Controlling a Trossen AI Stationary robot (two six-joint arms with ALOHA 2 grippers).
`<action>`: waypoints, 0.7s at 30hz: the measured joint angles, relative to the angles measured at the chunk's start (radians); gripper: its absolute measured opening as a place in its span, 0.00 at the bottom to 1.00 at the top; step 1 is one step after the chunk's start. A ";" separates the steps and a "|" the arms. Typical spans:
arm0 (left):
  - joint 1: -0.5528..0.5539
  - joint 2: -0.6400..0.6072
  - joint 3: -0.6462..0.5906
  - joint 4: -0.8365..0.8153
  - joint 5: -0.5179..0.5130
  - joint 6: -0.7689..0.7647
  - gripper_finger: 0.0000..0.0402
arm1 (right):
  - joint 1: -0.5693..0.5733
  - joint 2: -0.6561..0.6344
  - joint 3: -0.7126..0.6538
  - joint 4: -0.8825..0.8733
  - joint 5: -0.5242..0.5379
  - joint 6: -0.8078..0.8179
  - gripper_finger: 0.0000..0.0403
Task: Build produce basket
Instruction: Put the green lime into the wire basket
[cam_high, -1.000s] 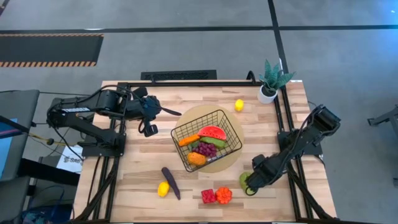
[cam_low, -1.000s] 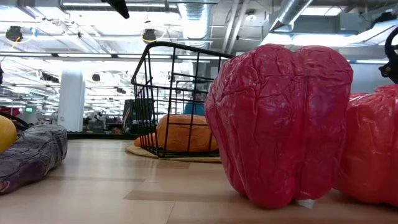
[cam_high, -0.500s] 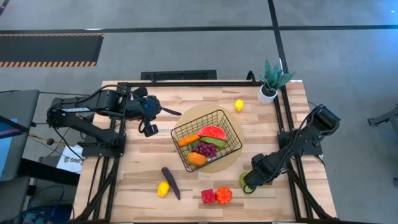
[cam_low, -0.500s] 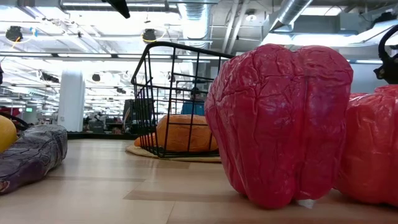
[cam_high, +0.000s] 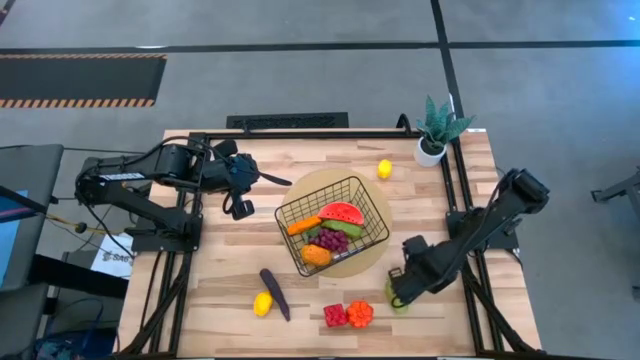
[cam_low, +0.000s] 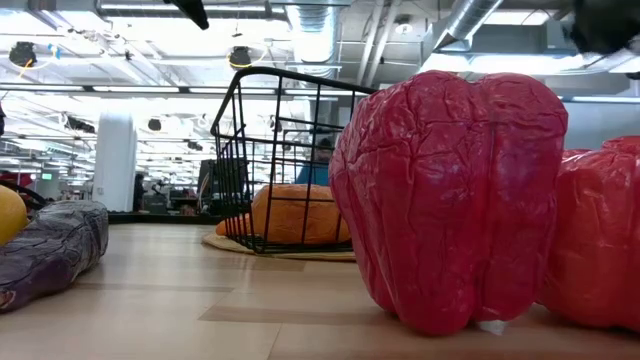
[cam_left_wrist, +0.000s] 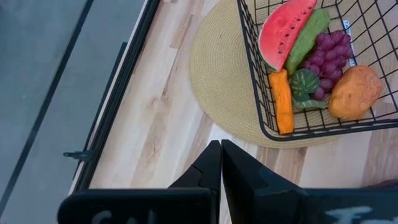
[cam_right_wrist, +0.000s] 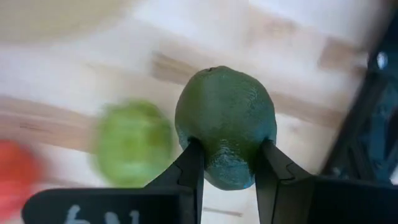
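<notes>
1. Now our right gripper clamps a green avocado, near the table's front right, a lighter green item beside it.
2. We judge it light, rigid and smooth; gripping across its middle suits.
3. The basket sits mid-table; our left gripper waits closed.

Beyond my work I see a potted plant at the table's far corner and a round woven mat.
</notes>
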 joint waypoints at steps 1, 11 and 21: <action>0.000 0.000 0.000 0.000 0.000 0.003 0.00 | -0.002 -0.001 0.031 -0.020 0.029 0.000 0.22; 0.000 0.000 0.000 0.000 0.037 0.016 0.00 | -0.042 -0.001 0.287 -0.139 0.136 -0.129 0.22; 0.000 0.000 0.000 -0.001 0.037 0.025 0.00 | -0.124 -0.002 0.503 -0.142 0.229 -0.435 0.22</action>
